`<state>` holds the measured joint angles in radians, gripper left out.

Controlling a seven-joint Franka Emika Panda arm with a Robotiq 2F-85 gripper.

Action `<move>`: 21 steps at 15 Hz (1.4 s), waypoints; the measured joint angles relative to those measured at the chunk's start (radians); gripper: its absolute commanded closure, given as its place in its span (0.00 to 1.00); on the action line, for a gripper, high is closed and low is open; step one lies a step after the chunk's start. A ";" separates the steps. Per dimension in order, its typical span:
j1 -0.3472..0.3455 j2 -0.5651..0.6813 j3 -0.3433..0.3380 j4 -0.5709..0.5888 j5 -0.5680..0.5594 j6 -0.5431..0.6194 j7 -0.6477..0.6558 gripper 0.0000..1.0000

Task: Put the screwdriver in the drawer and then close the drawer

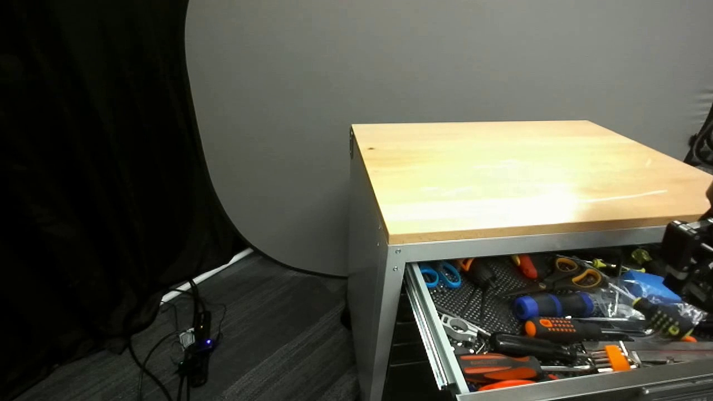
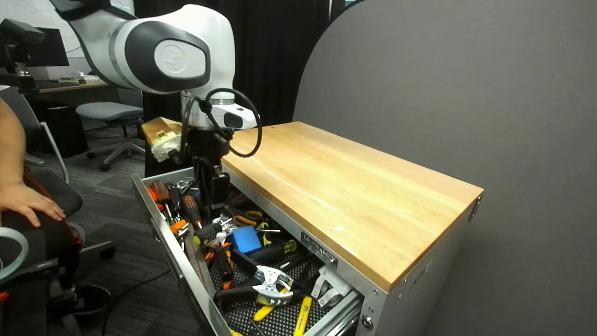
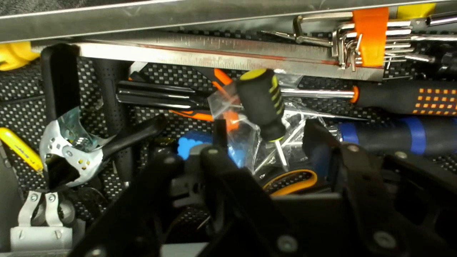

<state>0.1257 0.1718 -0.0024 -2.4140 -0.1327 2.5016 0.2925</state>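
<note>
White arm (image 2: 172, 56) bent, wrist (image 2: 228, 110) vertical, tool (image 3: 268, 136) pointing down, dark fingers (image 3: 220, 135) parted, seemingly wide, though blurred

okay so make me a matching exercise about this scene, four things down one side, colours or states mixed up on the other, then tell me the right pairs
Column one
1. drawer
2. gripper
3. stubby screwdriver
4. hex-key holder

Column two
A. jaws apart
B. orange
C. pulled out
D. black handle with yellow marks

Right pairs: 1-C, 2-A, 3-D, 4-B.
</note>
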 measured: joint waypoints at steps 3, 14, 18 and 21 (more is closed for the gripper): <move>-0.012 0.000 -0.001 -0.007 0.006 -0.014 -0.026 0.00; -0.128 0.019 -0.038 -0.067 0.028 -0.218 -0.106 0.47; -0.127 0.044 -0.038 -0.075 0.027 -0.257 -0.106 0.77; -0.123 0.057 -0.037 -0.076 0.026 -0.250 -0.102 0.97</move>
<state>0.0023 0.2284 -0.0394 -2.4900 -0.1064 2.2517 0.1900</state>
